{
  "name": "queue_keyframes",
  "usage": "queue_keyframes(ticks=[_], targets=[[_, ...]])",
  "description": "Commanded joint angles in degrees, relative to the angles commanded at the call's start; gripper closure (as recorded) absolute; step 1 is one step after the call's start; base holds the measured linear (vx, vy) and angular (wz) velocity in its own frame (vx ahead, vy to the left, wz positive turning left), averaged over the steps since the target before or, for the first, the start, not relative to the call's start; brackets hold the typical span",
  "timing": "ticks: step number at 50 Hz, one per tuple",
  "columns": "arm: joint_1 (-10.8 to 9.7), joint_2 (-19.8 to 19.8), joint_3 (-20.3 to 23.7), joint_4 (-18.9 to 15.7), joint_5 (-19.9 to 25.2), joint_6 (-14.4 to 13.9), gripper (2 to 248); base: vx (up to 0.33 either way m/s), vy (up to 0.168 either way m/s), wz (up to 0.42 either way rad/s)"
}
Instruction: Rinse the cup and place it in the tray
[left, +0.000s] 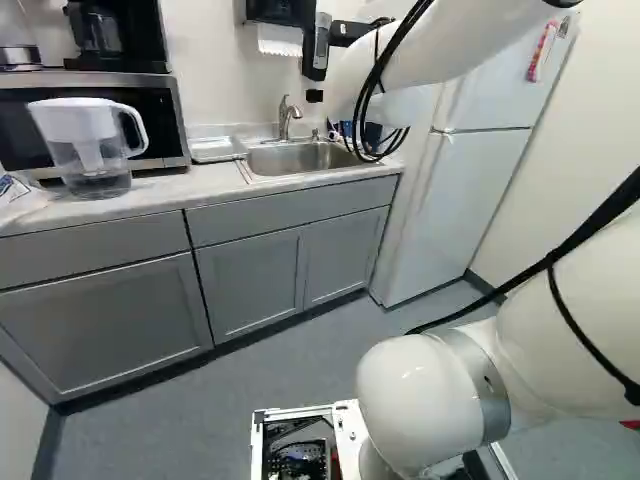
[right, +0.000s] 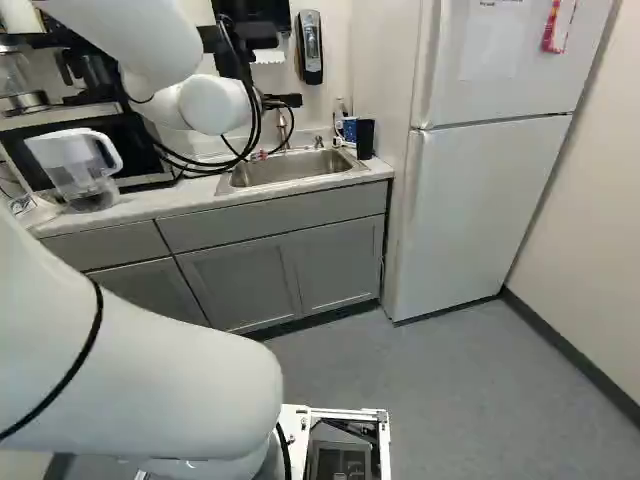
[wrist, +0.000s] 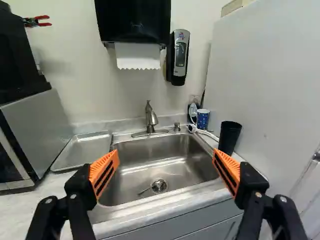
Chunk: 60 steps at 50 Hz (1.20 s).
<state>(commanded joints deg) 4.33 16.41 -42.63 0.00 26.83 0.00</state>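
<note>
High in the left base view, part of my gripper (left: 348, 33) shows beyond the white arm. In the wrist view the gripper (wrist: 166, 167) is wide open, its orange pads far apart and nothing between them, facing the sink (wrist: 155, 187). A black cup (wrist: 230, 137) stands upright on the counter at the fridge side of the sink. Behind it is a blue cup (wrist: 202, 119) with light spots; which one the task means, I cannot tell. Across the basin, beside the microwave, lies a shallow metal tray (wrist: 82, 151). The faucet (wrist: 150, 119) rises at the sink's back edge.
A microwave (wrist: 37, 132) borders the tray, and a water pitcher (left: 92, 150) stands before it. Over the sink hang a paper towel dispenser (wrist: 132, 20) and a soap dispenser (wrist: 179, 57). The fridge (right: 480, 200) flanks the cups. White cords (wrist: 205, 133) lie near the blue cup.
</note>
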Motion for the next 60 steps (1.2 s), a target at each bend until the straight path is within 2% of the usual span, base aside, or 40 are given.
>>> queue_keyframes(ticks=[47, 60], targets=[[0.0, 0.0, 0.0, 0.0, 0.0, 0.0, 3, 0.107, 0.0, -0.006], [0.0, 0.0, 0.0, 0.0, 0.0, 0.0, 3, 0.105, 0.027, 0.135]])
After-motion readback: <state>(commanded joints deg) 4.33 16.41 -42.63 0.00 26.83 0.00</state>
